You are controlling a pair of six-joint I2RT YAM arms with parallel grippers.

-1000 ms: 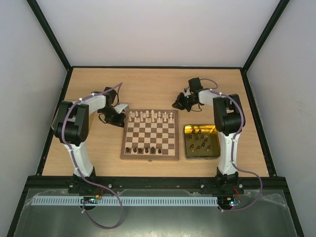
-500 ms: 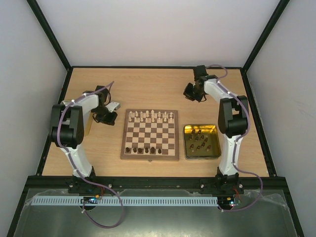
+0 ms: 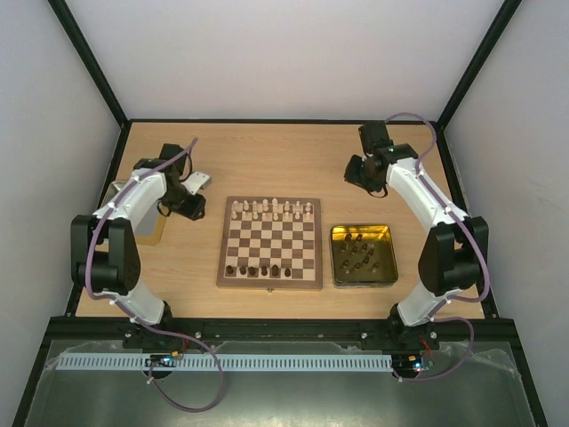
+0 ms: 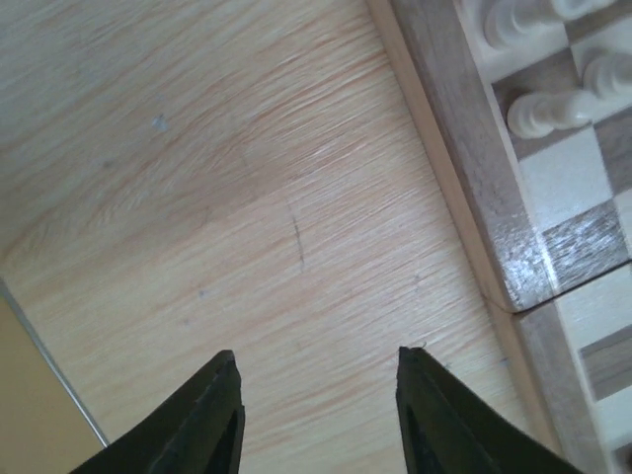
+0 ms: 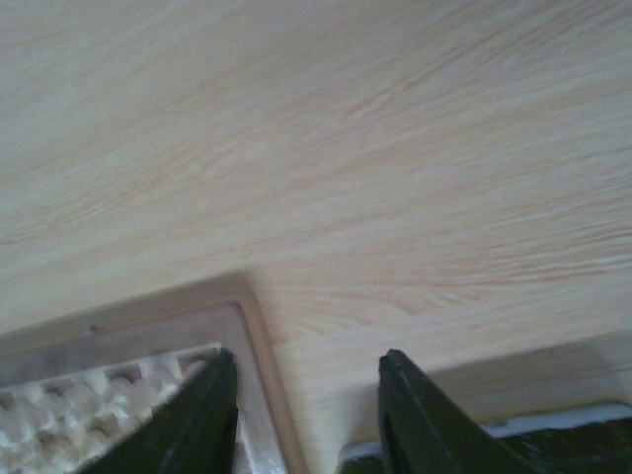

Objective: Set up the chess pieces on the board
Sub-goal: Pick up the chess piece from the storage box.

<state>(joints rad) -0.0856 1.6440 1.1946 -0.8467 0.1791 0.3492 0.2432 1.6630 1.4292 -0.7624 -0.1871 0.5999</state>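
Wooden table (image 3: 293, 151) under half-set board (image 3: 271, 242)

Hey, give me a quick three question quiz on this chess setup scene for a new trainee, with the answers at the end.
1. True or false: the gold tray to the right of the board is empty.
2. Which pieces stand on the board's far rows? A dark, B cream, C none.
3. Fill in: the left gripper and the right gripper each hold ____.
Key: 1 false, dark pieces lie in it. 2 B, the cream pieces. 3 nothing; both are open.
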